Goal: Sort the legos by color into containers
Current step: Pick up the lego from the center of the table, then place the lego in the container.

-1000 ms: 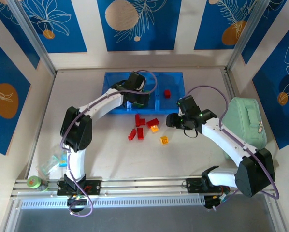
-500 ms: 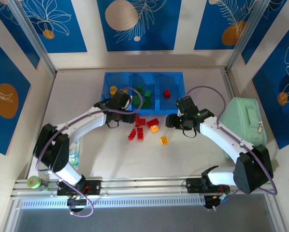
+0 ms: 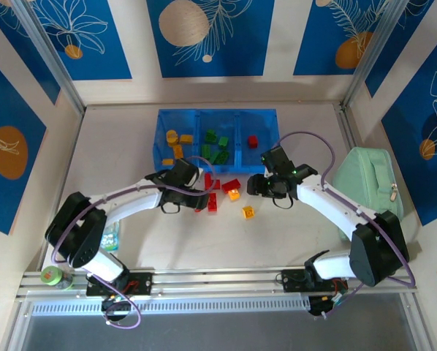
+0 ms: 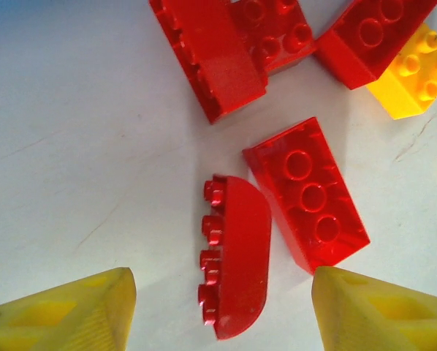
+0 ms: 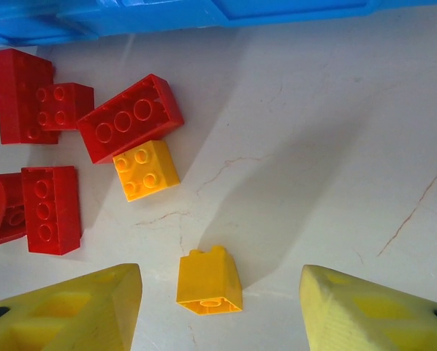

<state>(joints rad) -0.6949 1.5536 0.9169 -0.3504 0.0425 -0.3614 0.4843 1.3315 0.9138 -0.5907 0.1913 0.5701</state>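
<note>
The blue three-part tray (image 3: 270, 117) stands at the back; it holds orange-yellow legos (image 3: 176, 142) on the left, green ones (image 3: 215, 146) in the middle and a red one (image 3: 253, 141) on the right. In front of it lie loose red legos (image 3: 213, 191) and two yellow ones (image 3: 234, 194) (image 3: 248, 212). My left gripper (image 4: 222, 314) is open, low over a curved red lego (image 4: 237, 256) lying on its side, beside a flat red brick (image 4: 306, 194). A yellow lego (image 5: 209, 281) lies tipped over below my open right gripper (image 5: 222, 311).
A pale green zipped pouch (image 3: 368, 183) lies at the right, by the right arm's elbow. A small round tin (image 3: 54, 276) and some wrapped bits (image 3: 109, 238) sit near the left arm's base. Panelled walls close in the table.
My left arm has swung back from over the tray to the red legos on the table. The right gripper has crept slightly lower.
</note>
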